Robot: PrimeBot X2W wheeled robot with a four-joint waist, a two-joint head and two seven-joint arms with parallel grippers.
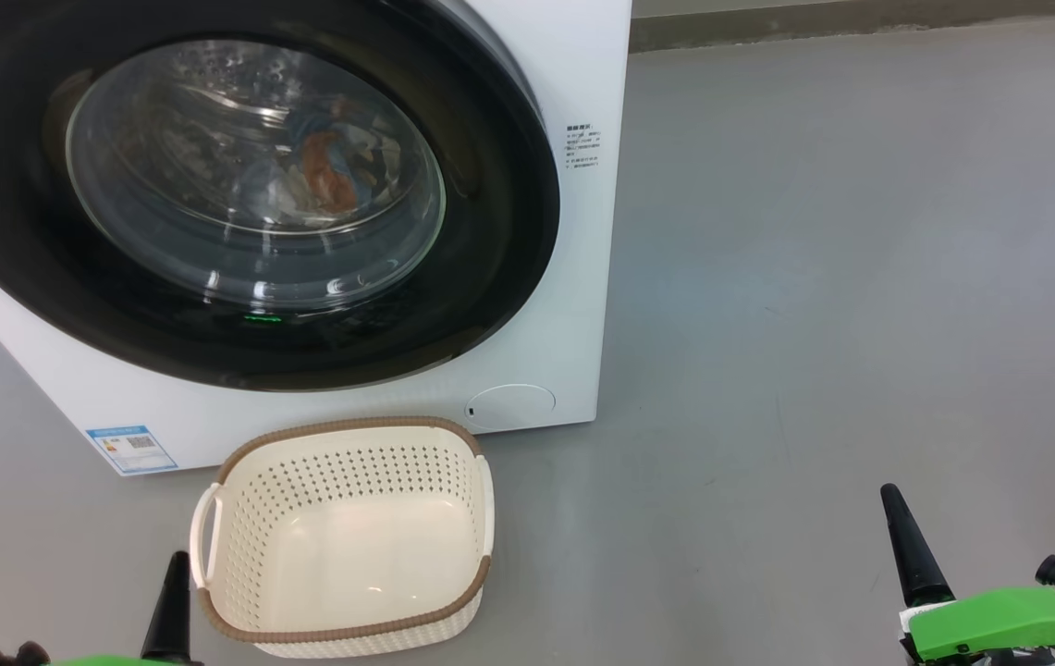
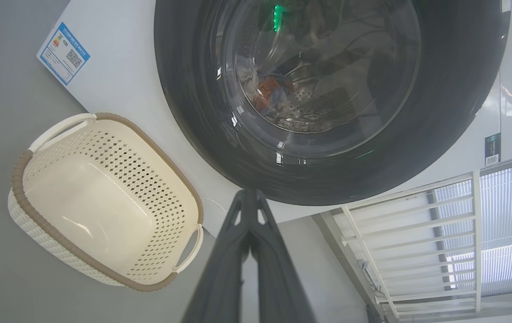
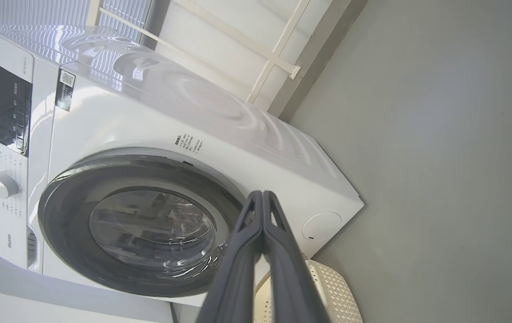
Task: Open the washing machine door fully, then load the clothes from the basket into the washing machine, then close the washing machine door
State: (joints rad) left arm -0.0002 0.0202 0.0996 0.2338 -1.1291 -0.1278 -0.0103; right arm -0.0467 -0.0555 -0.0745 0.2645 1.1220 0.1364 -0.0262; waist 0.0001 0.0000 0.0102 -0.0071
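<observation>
Jaws pressed together and empty on both arms, above the grey floor [image 1: 814, 277]; round black-rimmed glass washing machine door [image 1: 509, 231] looks shut on the white front-loading washing machine [image 1: 582, 74], with orange and blue clothes [image 1: 328, 171] behind the glass; cream perforated plastic basket [image 1: 351, 476] stands empty just before it; whether the latch caught cannot be told; an unlatched door could swing out onto the basket.

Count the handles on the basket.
2. One handle is at the basket end nearest the blue label sticker. The other handle is at the opposite end. Neither is hidden.
</observation>
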